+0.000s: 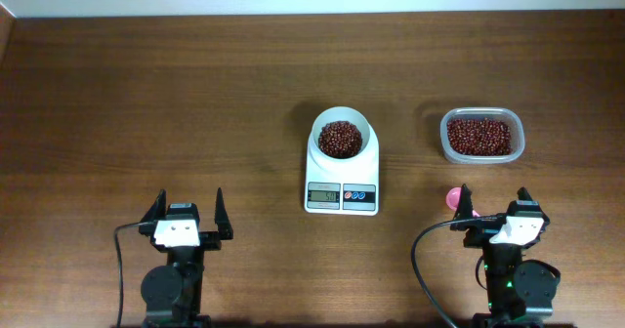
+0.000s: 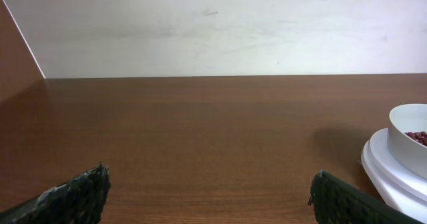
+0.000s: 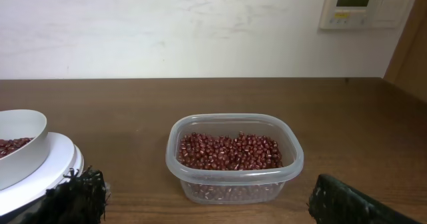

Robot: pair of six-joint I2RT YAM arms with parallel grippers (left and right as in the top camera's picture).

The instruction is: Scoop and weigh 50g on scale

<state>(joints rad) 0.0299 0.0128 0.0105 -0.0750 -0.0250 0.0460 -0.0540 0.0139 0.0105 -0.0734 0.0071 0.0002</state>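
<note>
**Beans in the bowl, both grippers wide open and empty**

The scale [image 1: 342, 177] sits mid-table, and its bowl [image 1: 342, 112] holds a heap of red-brown beans [image 1: 341, 140]. The display [image 1: 323, 196] shows digits too small to read. More beans fill the clear tub [image 1: 480, 156] to its right, standing apart from it. The left gripper [image 1: 189, 201] and right gripper [image 1: 495, 197] rest at the near edge, jaws spread wide, holding nothing. A pink spoon [image 1: 452, 198] pokes out beside the right gripper's finger, mostly hidden. Each wrist view cuts the scale off at the frame edge.
</note>
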